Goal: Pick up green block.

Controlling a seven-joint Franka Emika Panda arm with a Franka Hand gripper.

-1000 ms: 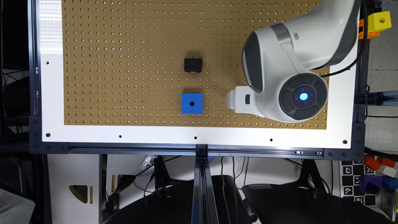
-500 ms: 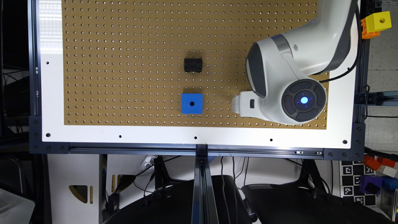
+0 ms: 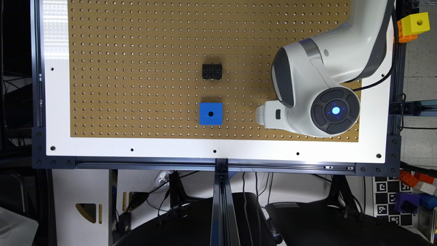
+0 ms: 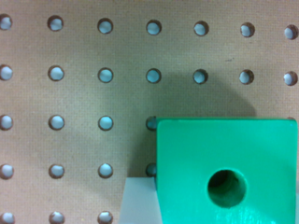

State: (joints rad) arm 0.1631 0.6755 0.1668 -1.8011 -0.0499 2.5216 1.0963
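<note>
The green block (image 4: 226,172) is a bright green cube with a round dark hole in its top face. It looms large in the wrist view, sitting on the brown pegboard (image 4: 93,70) with a pale grey part against one of its edges. In the exterior view the arm's white and grey wrist covers the block. The gripper (image 3: 269,116) shows there as a white part low on the exterior view's right side of the board, to the right of the blue cube. Whether it is open or shut does not show.
A blue cube with a hole (image 3: 210,113) sits mid-board, with a small black piece (image 3: 211,71) behind it. A yellow cube (image 3: 414,23) rests on an orange part off the board at the upper right. The white border (image 3: 136,148) frames the pegboard.
The arm has shifted a little toward the exterior view's right and slightly lower. The blue cube and the black piece have not moved.
</note>
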